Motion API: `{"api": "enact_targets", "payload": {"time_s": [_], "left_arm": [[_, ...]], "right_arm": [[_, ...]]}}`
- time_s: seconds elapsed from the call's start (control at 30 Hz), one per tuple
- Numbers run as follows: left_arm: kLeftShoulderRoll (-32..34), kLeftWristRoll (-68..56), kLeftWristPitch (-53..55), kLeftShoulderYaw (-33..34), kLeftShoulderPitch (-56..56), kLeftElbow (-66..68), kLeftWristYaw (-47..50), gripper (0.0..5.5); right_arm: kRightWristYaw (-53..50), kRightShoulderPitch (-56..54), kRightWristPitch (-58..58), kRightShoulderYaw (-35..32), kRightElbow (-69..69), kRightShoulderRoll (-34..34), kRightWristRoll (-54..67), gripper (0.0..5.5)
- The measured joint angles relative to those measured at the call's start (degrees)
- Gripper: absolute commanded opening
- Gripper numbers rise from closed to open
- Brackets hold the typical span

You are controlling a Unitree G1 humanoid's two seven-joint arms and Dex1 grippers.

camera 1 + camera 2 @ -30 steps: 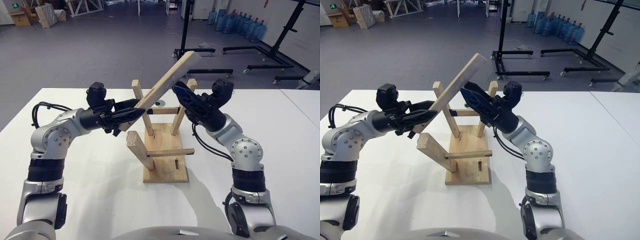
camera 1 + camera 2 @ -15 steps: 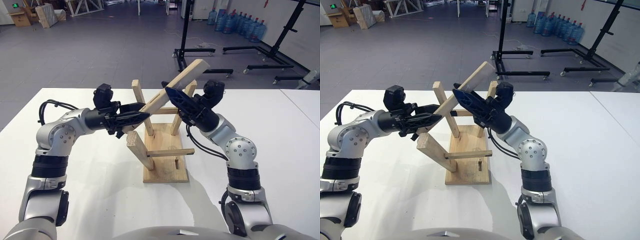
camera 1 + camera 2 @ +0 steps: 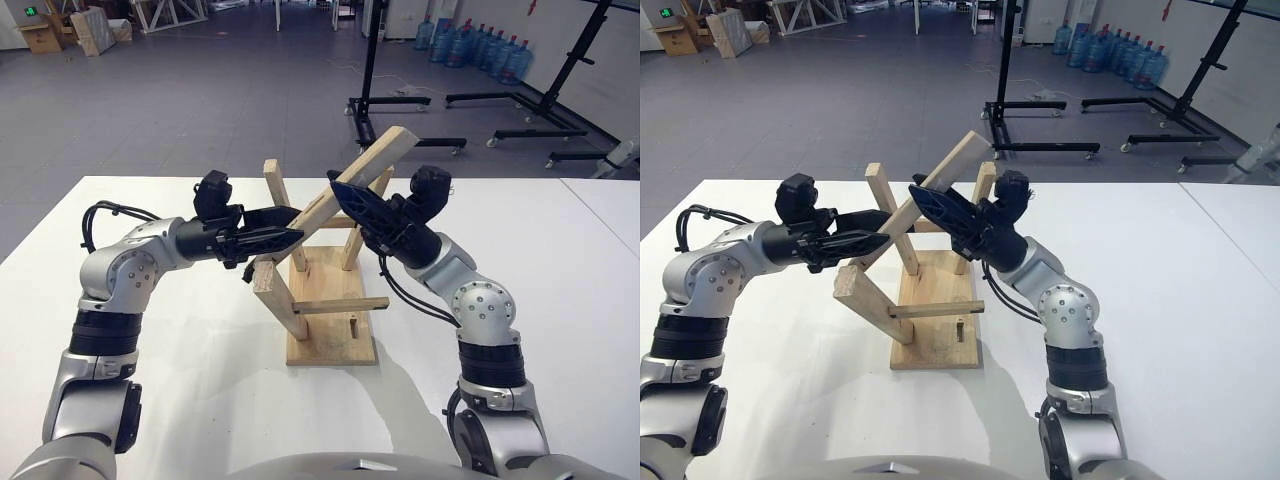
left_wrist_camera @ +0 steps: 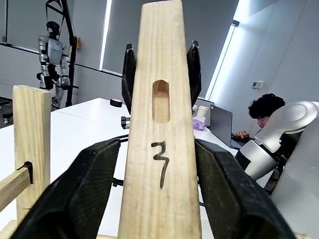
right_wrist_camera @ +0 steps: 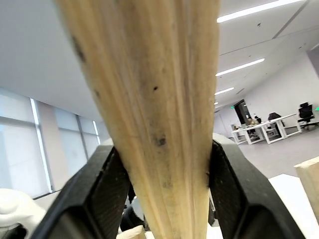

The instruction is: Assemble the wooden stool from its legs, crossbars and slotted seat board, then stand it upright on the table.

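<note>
Stool leg (image 3: 385,150) of pale slotted wood hangs tilted at upper centre of frame, being let go low down by the black left pincer (image 3: 293,226) and clenched higher by the black right pincer (image 3: 342,192); over the last second it sank flatter toward the flat wooden seat board (image 3: 335,345) on the white counter (image 3: 190,380), so insertion looks near.

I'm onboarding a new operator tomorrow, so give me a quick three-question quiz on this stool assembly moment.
1. True or false: the loose leg lies flat on the table.
2. Not counting that leg, how many legs rise from the seat board? A) one B) three C) four
3. Which is letting go of the loose leg's lower end, the left gripper or the right gripper?
Key: 1 false, the right gripper holds it tilted in the air; 2 B; 3 the left gripper.
</note>
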Motion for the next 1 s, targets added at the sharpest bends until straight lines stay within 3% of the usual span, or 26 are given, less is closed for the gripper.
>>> {"api": "enact_targets", "payload": {"time_s": [0.1, 0.2, 0.33, 0.5, 0.77, 1.0], "left_arm": [[0.20, 1.71, -0.68, 1.00, 0.65, 1.90, 1.66, 3.52], [1.52, 3.38, -1.88, 4.60, 4.32, 2.57, 4.83, 4.06], [2.47, 1.07, -2.37, 12.63, 9.40, -3.00, 10.17, 4.08], [1.64, -9.30, -0.52, 20.46, 16.52, -17.50, 17.70, 4.08], [0.77, -11.91, 0.01, 19.71, 18.41, -20.48, 23.70, 4.08], [1.27, -12.71, 0.07, 19.55, 18.83, -20.10, 24.84, 4.08]], "right_arm": [[0.93, 0.02, -4.19, -0.97, -1.41, -2.03, -4.40, 2.09], [5.09, 2.00, -4.30, -5.35, -2.94, -9.70, -4.48, 2.06], [11.17, 11.78, -2.74, -8.09, -1.99, -19.61, -6.78, 2.05], [15.59, 20.17, -2.68, -7.89, -1.57, -23.74, -9.47, 2.05], [19.56, 23.05, -9.82, -4.81, -1.59, -23.45, -12.05, 2.05], [23.26, 25.26, -18.06, -2.05, -5.77, -27.26, -17.91, 2.05]]}}
